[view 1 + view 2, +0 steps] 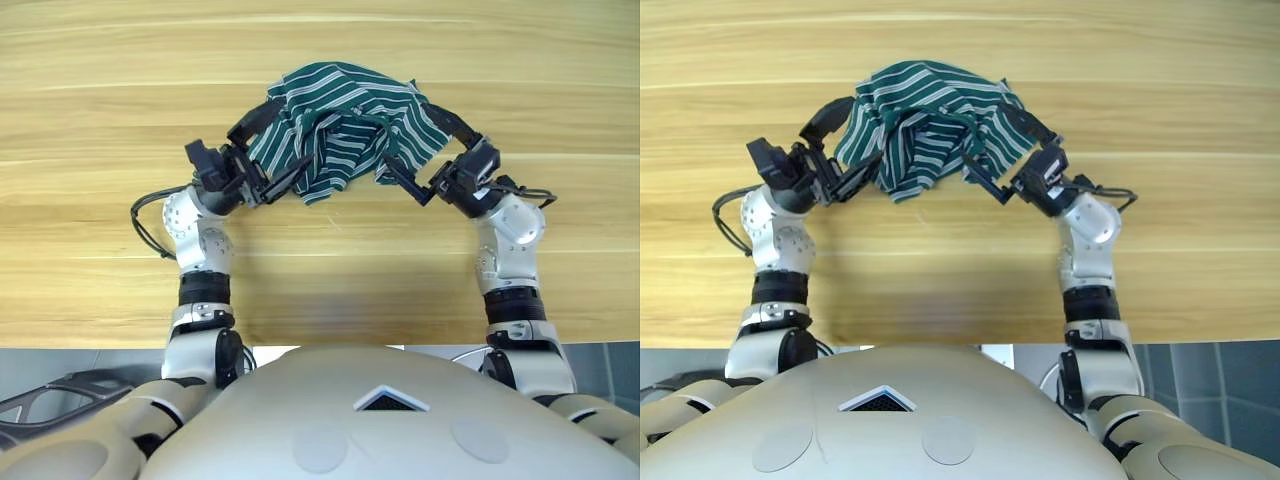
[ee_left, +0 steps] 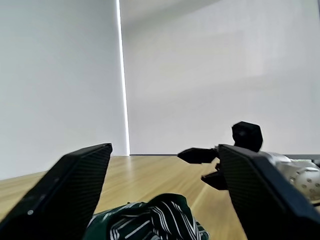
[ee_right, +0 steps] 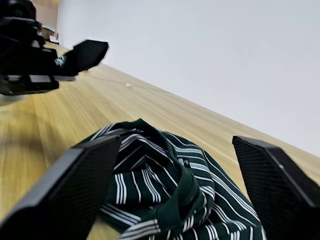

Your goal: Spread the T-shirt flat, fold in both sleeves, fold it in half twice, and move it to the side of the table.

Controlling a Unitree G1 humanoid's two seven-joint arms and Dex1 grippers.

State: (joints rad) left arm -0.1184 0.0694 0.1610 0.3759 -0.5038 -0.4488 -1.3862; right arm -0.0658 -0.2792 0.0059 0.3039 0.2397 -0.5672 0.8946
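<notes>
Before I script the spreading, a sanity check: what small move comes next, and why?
Probably draw both back from the cloth: the T-shirt lies bunched on the table, with the open left gripper and right gripper each straddling one side.

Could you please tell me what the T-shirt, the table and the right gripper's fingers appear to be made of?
T-shirt: soft knit fabric, probably cotton; matte, crumpled in loose folds, dark green with white stripes.
Table: wood or wood-look laminate; pale grain lines, slight sheen.
Right gripper fingers: black, finely speckled matte, perhaps carbon fibre or plastic.
</notes>
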